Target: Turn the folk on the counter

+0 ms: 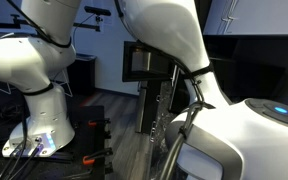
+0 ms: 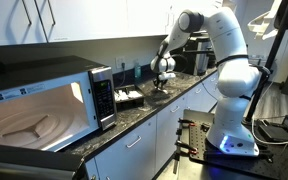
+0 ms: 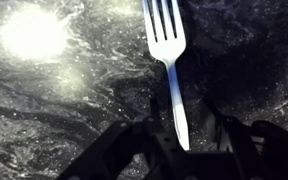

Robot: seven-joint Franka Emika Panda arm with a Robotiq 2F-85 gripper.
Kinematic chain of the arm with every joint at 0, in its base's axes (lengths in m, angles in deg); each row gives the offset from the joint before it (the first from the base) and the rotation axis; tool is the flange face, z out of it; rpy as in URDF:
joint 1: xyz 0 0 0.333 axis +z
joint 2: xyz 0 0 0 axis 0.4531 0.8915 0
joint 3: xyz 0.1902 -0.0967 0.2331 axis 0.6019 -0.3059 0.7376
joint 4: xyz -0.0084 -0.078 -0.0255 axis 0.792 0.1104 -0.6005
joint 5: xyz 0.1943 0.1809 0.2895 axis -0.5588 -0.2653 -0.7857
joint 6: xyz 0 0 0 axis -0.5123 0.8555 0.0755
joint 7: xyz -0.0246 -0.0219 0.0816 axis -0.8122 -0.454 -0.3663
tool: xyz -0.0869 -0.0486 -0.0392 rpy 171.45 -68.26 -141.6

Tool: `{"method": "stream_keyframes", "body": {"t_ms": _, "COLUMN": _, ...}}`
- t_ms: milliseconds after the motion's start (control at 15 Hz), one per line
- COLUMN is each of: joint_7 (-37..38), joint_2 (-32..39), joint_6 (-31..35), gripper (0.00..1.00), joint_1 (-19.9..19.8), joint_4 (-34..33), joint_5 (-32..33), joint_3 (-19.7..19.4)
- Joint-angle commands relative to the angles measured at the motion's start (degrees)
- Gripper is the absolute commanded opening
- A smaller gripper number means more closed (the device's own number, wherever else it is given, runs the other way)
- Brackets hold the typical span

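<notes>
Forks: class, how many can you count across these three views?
1. The fork lies on the counter in the wrist view, its handle between the fingers of the gripper. Exterior views are too coarse to show forks; others may be hidden.

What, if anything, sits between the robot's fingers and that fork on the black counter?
Nothing visible does. In the wrist view the fork lies flat on the counter, its handle running into the gap between the two fingers, which stand apart on either side. Only bare speckled stone surrounds it.
</notes>
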Motion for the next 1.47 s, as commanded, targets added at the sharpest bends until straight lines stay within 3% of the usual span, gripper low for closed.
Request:
{"method": "stream_keyframes", "body": {"t_ms": 0, "joint_7": -0.48, "joint_2": 0.31, "joint_6": -0.23, "gripper": 0.41, "joint_1": -1.13, "joint_4": -0.75, "joint_5": 0.64, "joint_3": 0.68}}
{"method": "stream_keyframes", "body": {"t_ms": 67, "joint_7": -0.40, "joint_2": 0.40, "joint_6": -0.21, "gripper": 0.21, "joint_1": -1.15, "joint_4": -0.77, "joint_5": 0.66, "joint_3": 0.69}}
{"method": "stream_keyframes", "body": {"t_ms": 200, "joint_7": -0.52, "joint_2": 0.51, "joint_6": -0.13, "gripper": 0.15, "joint_1": -1.35, "joint_4": -0.74, "joint_5": 0.66, "joint_3": 0.78}}
{"method": "stream_keyframes", "body": {"t_ms": 333, "joint_7": -0.53, "joint_2": 0.57, "joint_6": -0.14, "gripper": 0.01, "joint_1": -1.42, "joint_4": -0.78, "joint_5": 0.66, "joint_3": 0.81}}
{"method": "stream_keyframes", "body": {"t_ms": 800, "joint_7": 2.19, "joint_2": -0.03, "joint_6": -0.50, "gripper": 0.03, "joint_1": 0.40, "joint_4": -0.09, "joint_5": 1.61, "joint_3": -0.96}}
{"method": "stream_keyframes", "body": {"t_ms": 1200, "joint_7": 16.87, "joint_2": -0.62, "joint_6": -4.14, "gripper": 0.03, "joint_1": 7.30, "joint_4": -0.20, "joint_5": 4.09, "joint_3": -7.49}}
{"method": "stream_keyframes", "body": {"t_ms": 1400, "joint_7": 22.21, "joint_2": -0.78, "joint_6": -7.19, "gripper": 0.03, "joint_1": 9.13, "joint_4": -0.69, "joint_5": 3.94, "joint_3": -8.62}}
